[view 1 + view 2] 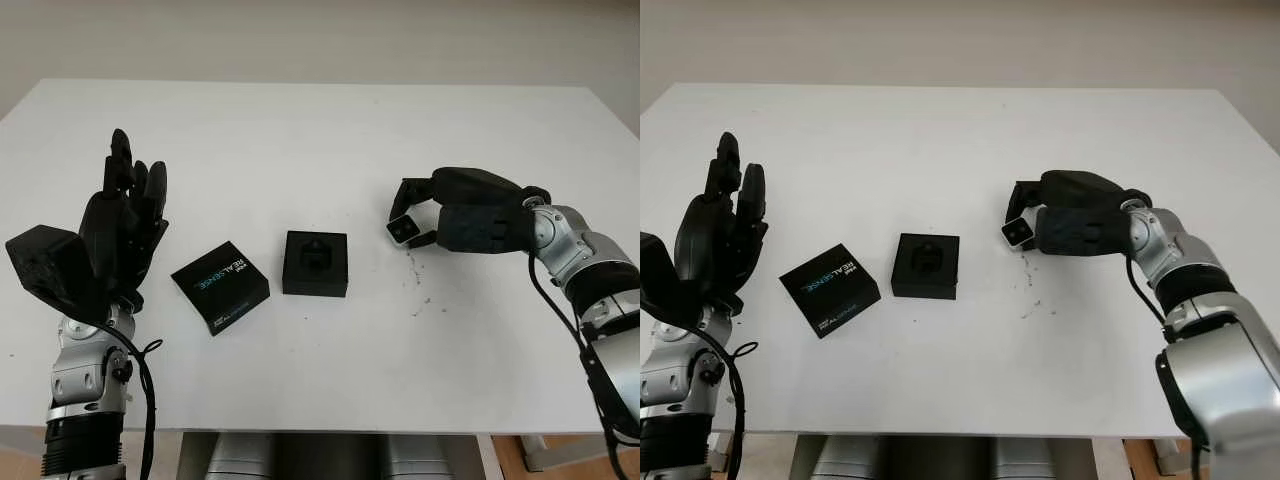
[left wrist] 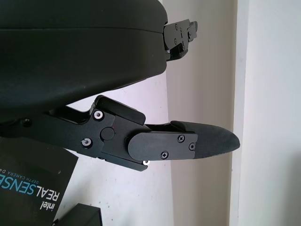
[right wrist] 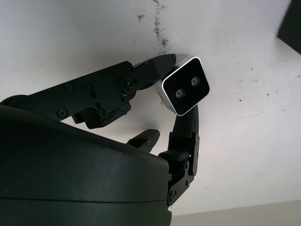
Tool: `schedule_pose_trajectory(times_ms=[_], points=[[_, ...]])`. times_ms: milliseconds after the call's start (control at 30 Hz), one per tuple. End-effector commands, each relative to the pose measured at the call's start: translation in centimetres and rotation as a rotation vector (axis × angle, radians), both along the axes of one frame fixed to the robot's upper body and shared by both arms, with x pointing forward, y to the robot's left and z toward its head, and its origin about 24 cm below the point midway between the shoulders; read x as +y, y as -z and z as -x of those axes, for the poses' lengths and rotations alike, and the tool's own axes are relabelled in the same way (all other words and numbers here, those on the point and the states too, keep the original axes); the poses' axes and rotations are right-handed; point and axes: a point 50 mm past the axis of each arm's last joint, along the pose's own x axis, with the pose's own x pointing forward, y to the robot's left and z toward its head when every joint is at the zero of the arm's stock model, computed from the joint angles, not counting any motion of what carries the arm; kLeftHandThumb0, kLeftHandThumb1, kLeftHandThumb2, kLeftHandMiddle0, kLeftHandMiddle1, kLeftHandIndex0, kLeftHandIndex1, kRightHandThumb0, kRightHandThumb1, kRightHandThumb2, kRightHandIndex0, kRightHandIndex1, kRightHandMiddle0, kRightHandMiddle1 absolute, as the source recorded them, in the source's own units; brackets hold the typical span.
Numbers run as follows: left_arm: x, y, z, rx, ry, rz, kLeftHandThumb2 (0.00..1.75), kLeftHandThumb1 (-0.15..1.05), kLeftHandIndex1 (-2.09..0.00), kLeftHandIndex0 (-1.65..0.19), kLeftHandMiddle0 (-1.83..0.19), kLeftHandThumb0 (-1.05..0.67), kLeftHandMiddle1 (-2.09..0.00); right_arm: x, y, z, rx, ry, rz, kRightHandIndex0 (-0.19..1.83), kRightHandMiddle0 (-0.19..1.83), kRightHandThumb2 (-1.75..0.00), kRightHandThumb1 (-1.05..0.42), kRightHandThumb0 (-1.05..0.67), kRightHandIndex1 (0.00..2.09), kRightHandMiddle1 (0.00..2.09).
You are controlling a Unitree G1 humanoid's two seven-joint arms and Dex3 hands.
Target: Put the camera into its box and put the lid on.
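A small silver camera with two lenses is pinched between the fingertips of my right hand, right of the table's middle. My right hand is shut on it and holds it just above the white table. The open black box with a dark foam insert sits at the middle, a short way left of the camera. Its lid, black with RealSense lettering, lies flat to the left of the box. My left hand stands raised and open at the table's left side, beside the lid.
Dark specks and smudges mark the table below the camera. The table's front edge runs close to both arms, and a grey frame shows under it.
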Motion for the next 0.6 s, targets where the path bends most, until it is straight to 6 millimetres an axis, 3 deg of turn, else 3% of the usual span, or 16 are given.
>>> schedule_pose_trajectory(times_ms=[0, 567], points=[[0.03, -0.36, 0.12, -0.012, -0.001, -0.014, 0.41, 1.05, 0.0, 0.19, 0.19, -0.78, 0.0, 0.11, -0.2, 0.0, -0.013, 0.006, -0.051, 0.35, 0.3, -0.06, -0.97, -0.28, 0.24, 1.4], [0.15, -0.3, 0.2, -0.002, 0.005, -0.018, 0.42, 1.05, 0.0, 0.19, 0.19, -0.79, 0.0, 0.54, 0.01, 0.48, -0.079, 0.003, -0.215, 0.39, 0.31, -0.05, -0.96, -0.32, 0.19, 1.5]])
